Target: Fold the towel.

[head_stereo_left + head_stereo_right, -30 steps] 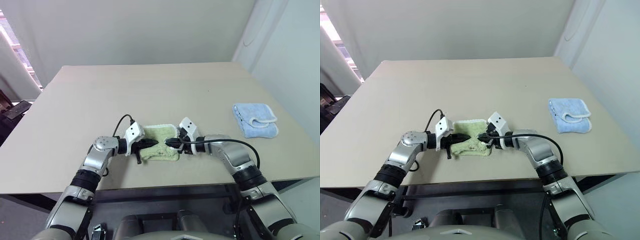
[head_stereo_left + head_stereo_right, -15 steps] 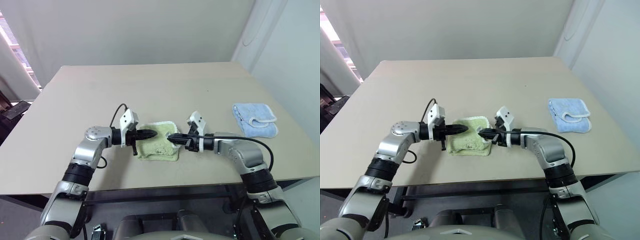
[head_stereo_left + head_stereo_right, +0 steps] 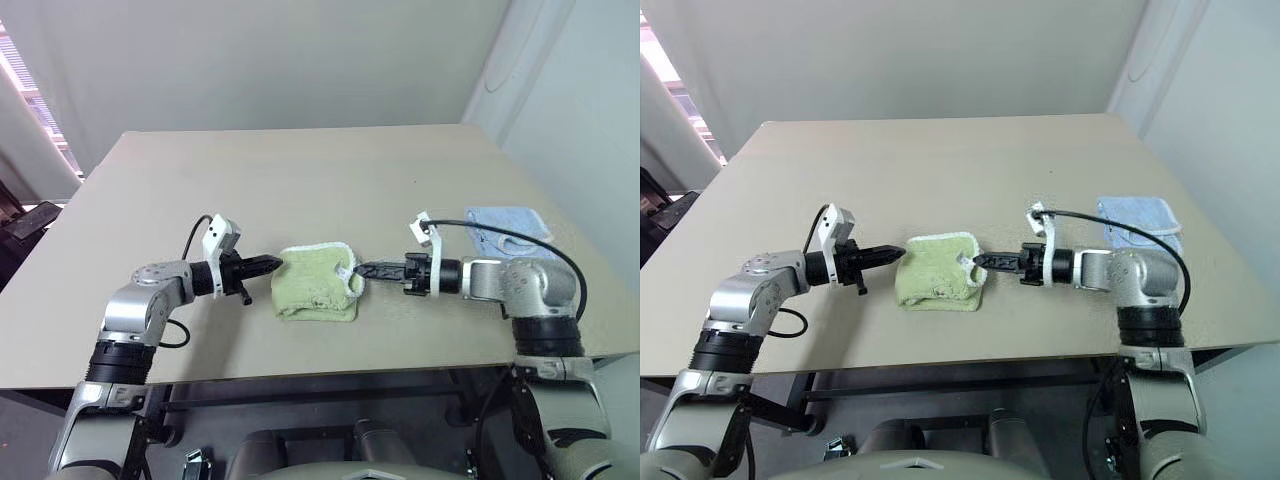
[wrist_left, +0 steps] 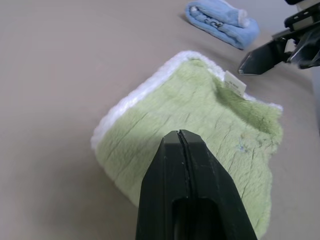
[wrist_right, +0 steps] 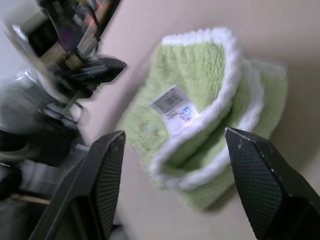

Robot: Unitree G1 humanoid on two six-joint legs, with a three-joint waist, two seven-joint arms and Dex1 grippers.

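You are looking at the towel [image 3: 316, 284] lying folded in a small green bundle near the front edge of the table [image 3: 300, 180], about midway between your two arms, with its white edging showing along the far side and around the corner nearest your right arm. A white label [image 5: 174, 107] is sitting on top of the upper layer, and in the right wrist view the layers are gaping a little at that end — the white-trimmed edges are curling apart rather than lying flat. Your left gripper [image 3: 270, 264] is pointing at the towel from the left side, its fingers [image 4: 186, 185] pressed tight together with nothing between them, and its tip is hovering just beside the towel's left edge. Your right gripper [image 3: 367, 269] is pointing at the towel from the other side, just beside the curled corner; in the right wrist view its fingers [image 5: 102, 175] are standing wide apart with the towel framed between them, and they are not holding anything. A blue cloth [image 3: 505, 222] is lying folded behind your right forearm, well apart from the towel, toward the table's right edge.
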